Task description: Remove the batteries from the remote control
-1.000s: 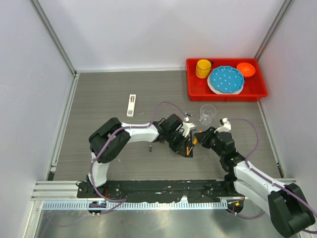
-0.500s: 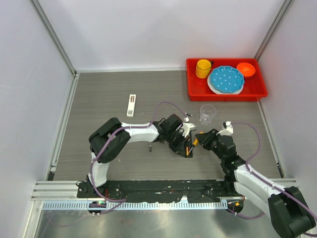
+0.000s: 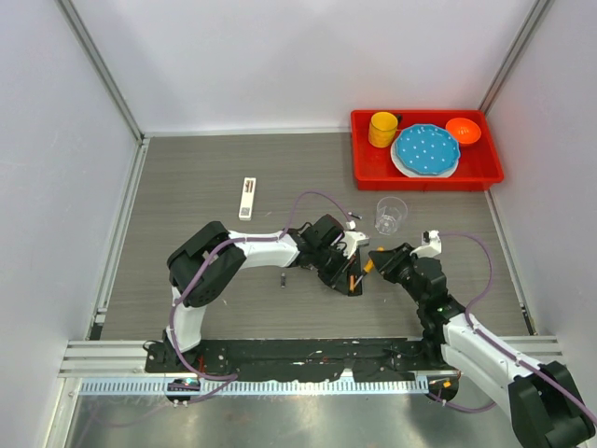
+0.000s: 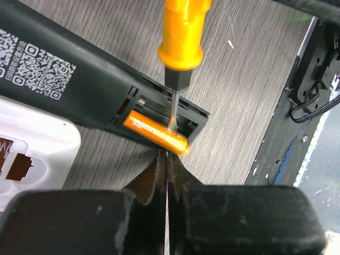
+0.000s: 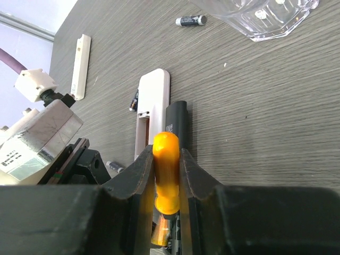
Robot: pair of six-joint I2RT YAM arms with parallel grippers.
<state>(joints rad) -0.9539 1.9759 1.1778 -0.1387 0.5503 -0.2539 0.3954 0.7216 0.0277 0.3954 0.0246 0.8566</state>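
Observation:
A black remote control [image 4: 69, 79] lies on the table with its battery bay open. One orange battery [image 4: 154, 132] sits in the bay, its near end raised at the edge. My right gripper [image 5: 166, 151] is shut on the orange handle of a screwdriver [image 5: 166, 164], and the screwdriver's metal tip [image 4: 172, 114] rests on that battery. My left gripper [image 4: 167, 155] is shut with nothing in it, its tips right at the bay's edge under the battery's end. Loose dark batteries [image 5: 190, 20] [image 5: 134, 100] [image 5: 114, 167] lie on the table.
A white remote [image 5: 151, 114] lies alongside the black one. A clear plastic cup [image 3: 391, 215] stands just behind the grippers. A white battery cover [image 3: 246, 198] lies to the far left. The red tray [image 3: 368, 168] at the back right holds a yellow cup, blue plate and orange bowl.
My left gripper's jaws have closed the last small gap. The right wrist has shifted slightly toward the near right, still holding the screwdriver.

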